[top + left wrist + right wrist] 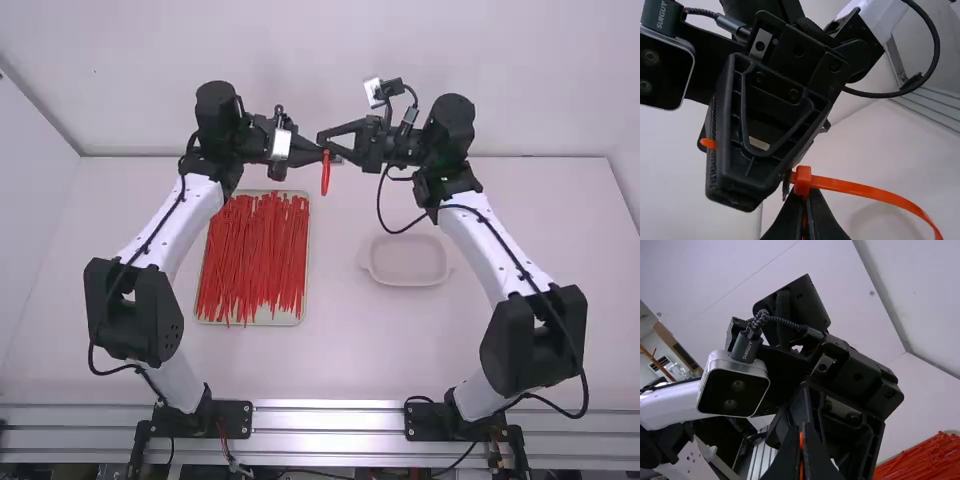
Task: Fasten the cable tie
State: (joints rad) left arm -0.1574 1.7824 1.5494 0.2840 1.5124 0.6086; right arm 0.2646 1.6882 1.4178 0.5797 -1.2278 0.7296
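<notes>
One red tie (326,176) hangs in the air where the two grippers meet, over the far side of the table (560,220) and just past the far edge of the tray (250,322). Its square head (801,178) sits right at the tips of the left gripper (803,201), whose fingers are pressed together on the strap directly under the head. From the head the strap (875,194) runs off sideways, away from the right gripper's body, and curves downward. In the high view that free part shows as a short red length dangling below the meeting point.

The right gripper (800,437) faces the left one nose to nose, its fingers likewise pinched on a sliver of orange. A small orange stub (707,144) pokes out at its far side in the left wrist view. Whether that piece is the tail, and whether it has gone through the head, I cannot tell.

Both grippers touch the tie, so neither is nearer. As I judge it, the next move depends on the line joining the two tips: the tail has to travel straight along that line through the head's slot, and any sideways pull would bend the strap.

Spare ties (255,255) lie lengthwise in the tray below, and a bowl (407,262) stands beside it under the right arm.
</notes>
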